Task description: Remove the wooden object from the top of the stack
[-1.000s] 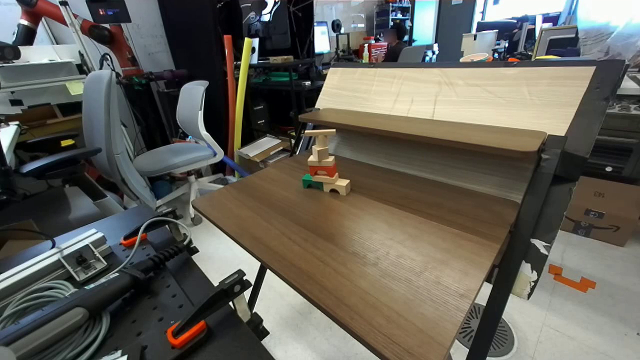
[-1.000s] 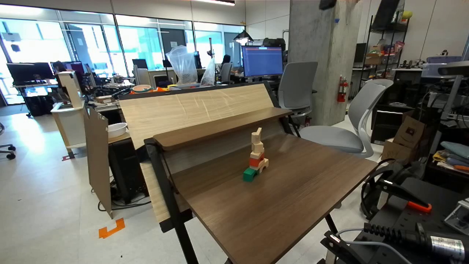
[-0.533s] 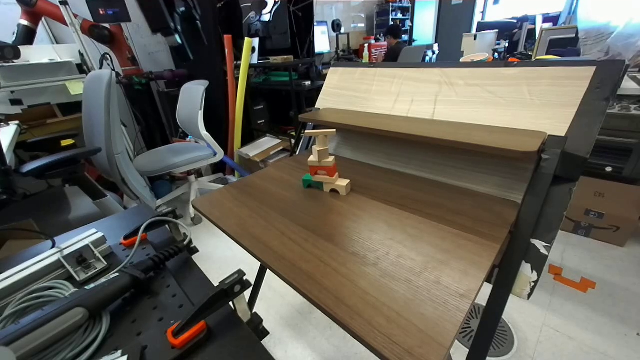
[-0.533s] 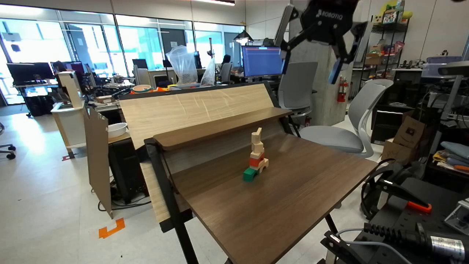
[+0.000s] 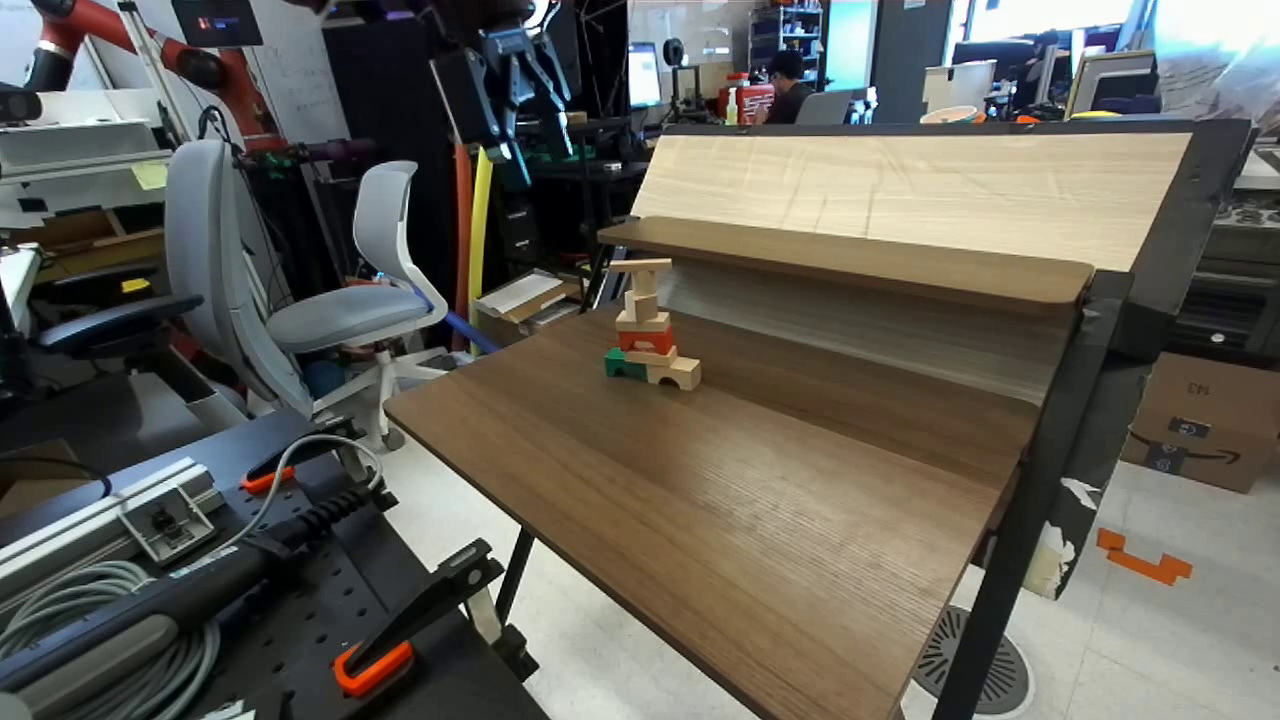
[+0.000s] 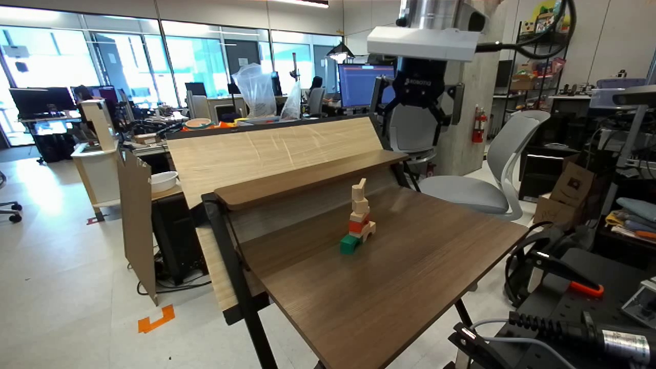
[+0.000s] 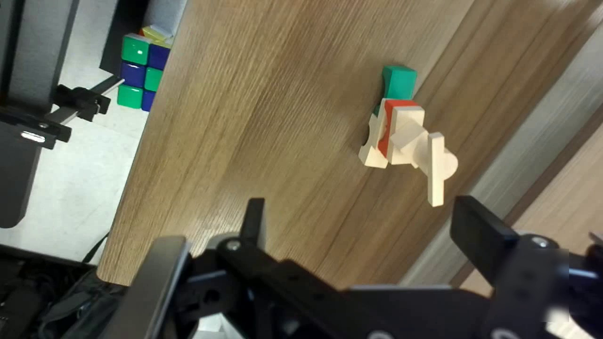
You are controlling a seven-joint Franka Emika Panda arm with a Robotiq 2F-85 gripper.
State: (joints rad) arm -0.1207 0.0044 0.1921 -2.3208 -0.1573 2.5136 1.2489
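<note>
Wooden object (image 5: 640, 266): a thin pale plank, laid flat at the very top of the stack (image 5: 643, 323), shown in all three views, with both ends jutting past the piece beneath
Rounded tan piece (image 7: 451, 165): stood upright directly under the plank, partly covered by it in the wrist view
Red-orange piece (image 6: 357, 225): sandwiched in the lower half of the stack, with tan wood above and below
Stack base: formed by a green block (image 7: 399, 82) and an arched tan block (image 5: 684, 372), both rested on the bench (image 5: 760, 500); whether the two touch cannot be told
End effector (image 7: 362, 221): pointed downward and held higher than the stack in both exterior views, well apart from it; its fingers (image 7: 253, 216) are spread wide, with the bench surface seen through the gap in the wrist view
Shelf (image 5: 850, 257): raised over the bench along one edge, near the stack
Black perforated surface (image 5: 330, 610): placed beside the bench, with an orange-tipped clamp (image 5: 432, 597) at its edge
Grey chairs (image 5: 380, 215): stood beyond the bench in both exterior views
Shiny green and blue squares (image 7: 134, 73): glimpsed past the bench edge in the wrist view
</note>
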